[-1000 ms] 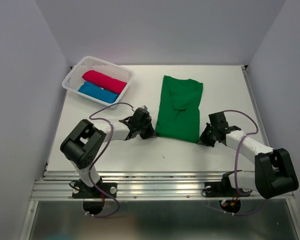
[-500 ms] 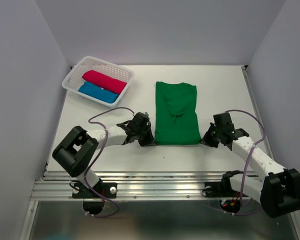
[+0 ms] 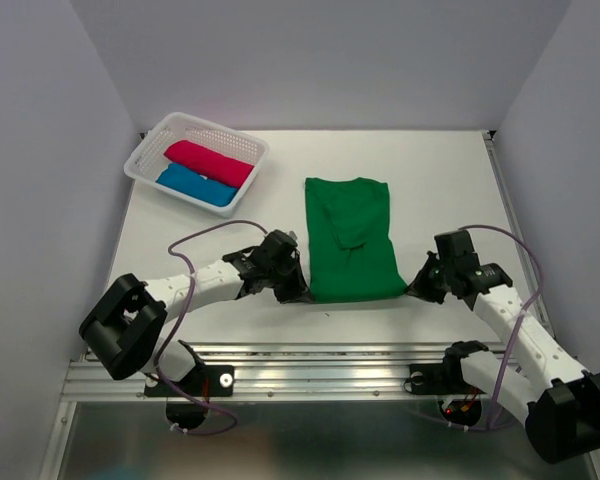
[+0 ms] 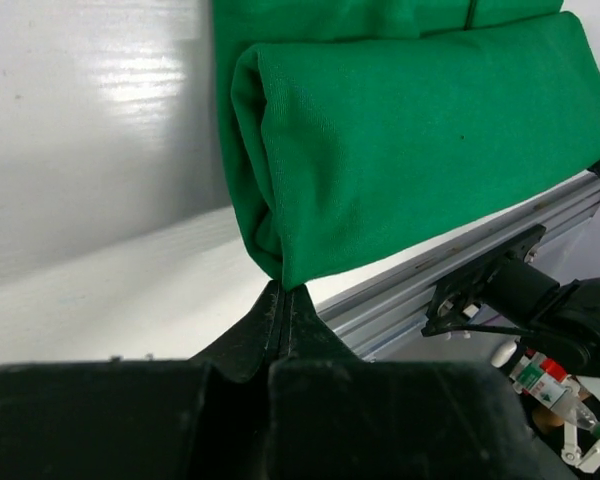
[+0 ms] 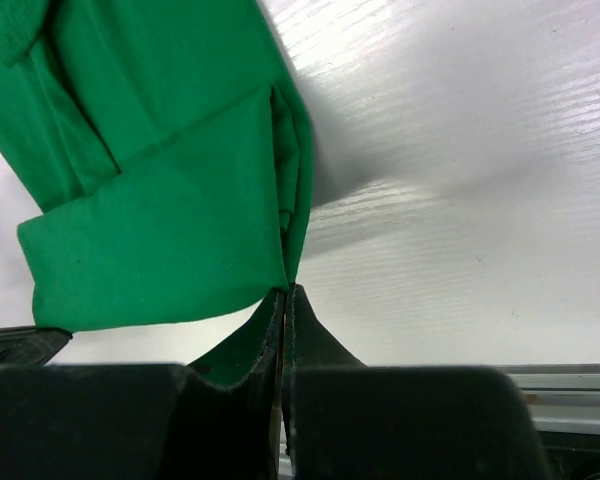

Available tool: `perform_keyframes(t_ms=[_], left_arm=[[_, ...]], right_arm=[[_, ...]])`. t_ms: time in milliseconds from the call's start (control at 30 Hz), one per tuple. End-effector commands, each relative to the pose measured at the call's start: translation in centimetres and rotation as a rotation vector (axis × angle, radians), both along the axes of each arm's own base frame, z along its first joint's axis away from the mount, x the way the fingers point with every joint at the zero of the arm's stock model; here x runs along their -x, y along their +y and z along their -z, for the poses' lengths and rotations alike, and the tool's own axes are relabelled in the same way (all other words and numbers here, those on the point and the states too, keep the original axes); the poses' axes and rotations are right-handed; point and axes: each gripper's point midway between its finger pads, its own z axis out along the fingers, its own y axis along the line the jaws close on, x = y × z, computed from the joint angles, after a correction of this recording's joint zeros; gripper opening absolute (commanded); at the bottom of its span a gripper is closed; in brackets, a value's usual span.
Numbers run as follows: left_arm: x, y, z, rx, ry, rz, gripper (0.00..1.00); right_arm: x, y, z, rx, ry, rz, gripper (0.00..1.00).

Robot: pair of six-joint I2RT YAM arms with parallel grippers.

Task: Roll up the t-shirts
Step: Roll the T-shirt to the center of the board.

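Dragged nearer the table's (image 3: 450, 180) front edge, the green t-shirt (image 3: 350, 240) is lifted at its near edge, soft and limp, with left gripper (image 3: 298, 293) and right gripper (image 3: 417, 287) each pinching a near corner.

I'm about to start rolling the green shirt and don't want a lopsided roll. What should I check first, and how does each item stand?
1. Left tool shut on the green shirt at its near left corner: ok.
2. Right tool shut on its near right corner: ok.
3. Shirt folded into a narrow strip, flat on the table: no, near end lifted.
4. Every cloth layer caught in both tools: cannot tell.
5. Pink shirt and blue shirt rolled, in the basket, clear of the path: ok.
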Motion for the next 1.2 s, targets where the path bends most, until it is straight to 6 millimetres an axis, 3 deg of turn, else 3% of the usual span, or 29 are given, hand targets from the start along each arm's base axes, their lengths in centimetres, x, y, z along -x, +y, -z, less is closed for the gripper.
perform_keyframes(t_ms=[0, 467, 900, 1167], left_arm=[[1.2, 0.6, -0.6, -0.011, 0.052, -0.012, 0.0], [0.4, -0.2, -1.9, -0.042, 0.145, -0.041, 0.0], [-3.4, 0.1, -4.1, -0.059, 0.131, -0.105, 0.0], [-5.3, 0.2, -3.4, -0.096, 0.132, -0.106, 0.0]], right_arm=[[-0.7, 0.0, -2.3, 0.015, -0.041, -0.014, 0.01], [-3.0, -0.1, -3.5, 0.054, -0.06, -0.018, 0.01], [-5.5, 0.2, -3.8, 0.08, -0.064, -0.036, 0.01], [-7.3, 0.0, -3.4, 0.113, -0.066, -0.022, 0.01]])
